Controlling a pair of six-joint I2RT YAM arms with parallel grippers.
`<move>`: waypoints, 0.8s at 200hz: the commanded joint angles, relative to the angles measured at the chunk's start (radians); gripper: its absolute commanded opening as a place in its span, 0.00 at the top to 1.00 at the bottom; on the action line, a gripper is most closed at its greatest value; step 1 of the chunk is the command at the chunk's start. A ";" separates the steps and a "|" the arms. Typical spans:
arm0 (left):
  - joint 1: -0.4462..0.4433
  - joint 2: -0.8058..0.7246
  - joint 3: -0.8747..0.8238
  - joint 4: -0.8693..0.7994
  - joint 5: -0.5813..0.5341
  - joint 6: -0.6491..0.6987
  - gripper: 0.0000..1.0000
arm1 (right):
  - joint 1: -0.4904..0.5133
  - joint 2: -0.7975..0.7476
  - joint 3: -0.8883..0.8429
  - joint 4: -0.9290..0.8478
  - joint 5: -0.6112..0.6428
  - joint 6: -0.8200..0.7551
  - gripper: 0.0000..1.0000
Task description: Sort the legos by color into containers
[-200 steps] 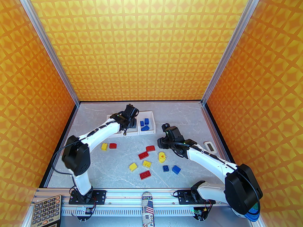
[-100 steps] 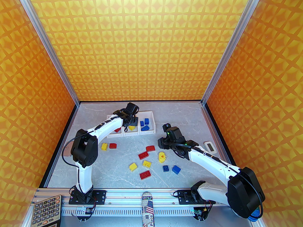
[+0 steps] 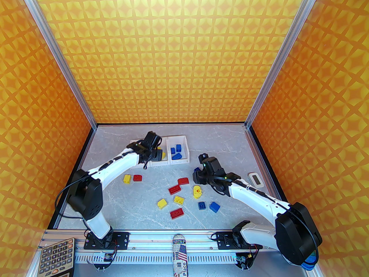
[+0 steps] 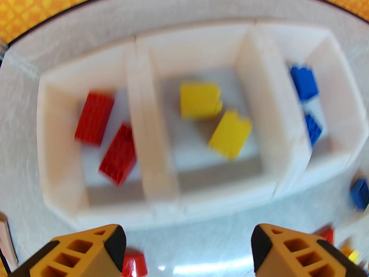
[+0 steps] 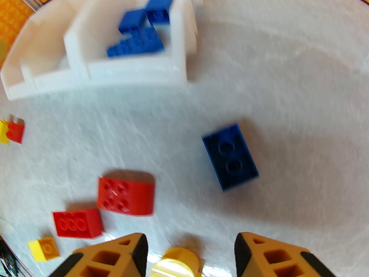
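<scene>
Judging by their look, the legos (image 3: 178, 200) are light, stiff and glossy — easy to lift, but apt to skid or twist if pinched off-centre, so the flat side walls make the best hold, not the studs or a curved top. Roughly ten lie loose on the worktop (image 3: 230, 143) between the arms; the rest sit sorted in the bins (image 4: 255, 102): two red at left, two yellow in the middle, blue at right. The left arm reaches far forward, its forearm outstretched, and the left pincer (image 4: 187, 241) hangs by the near edge of the bins, jaws wide and empty. The right arm stretches out low toward the centre, wrist tipped down; the right pincer (image 5: 190, 250) hovers over the worktop with jaws moderately apart, gripping nothing — a round-topped yellow piece (image 5: 178, 260) lies under it, a blue brick (image 5: 229, 156) just ahead, a red arch (image 5: 125, 196) to one side. The blue brick looks the simpler grab, taken across its long sides.
</scene>
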 commanded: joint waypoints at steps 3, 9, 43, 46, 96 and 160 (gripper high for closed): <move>-0.034 -0.106 -0.075 0.037 0.022 -0.047 0.24 | 0.034 -0.023 -0.027 -0.026 0.002 0.064 0.45; -0.041 -0.127 -0.096 0.043 0.023 -0.057 0.23 | 0.042 -0.026 -0.027 -0.036 0.020 0.084 0.45; -0.060 -0.231 -0.204 0.079 0.023 -0.116 0.23 | 0.079 -0.011 -0.045 -0.064 0.057 0.141 0.43; -0.061 -0.239 -0.214 0.082 0.022 -0.120 0.23 | 0.082 -0.010 -0.047 -0.064 0.057 0.145 0.43; -0.065 -0.328 -0.317 0.099 0.022 -0.164 0.22 | 0.155 0.032 -0.049 -0.057 0.087 0.181 0.40; -0.064 -0.361 -0.348 0.094 0.019 -0.173 0.22 | 0.200 0.094 -0.049 -0.067 0.139 0.216 0.41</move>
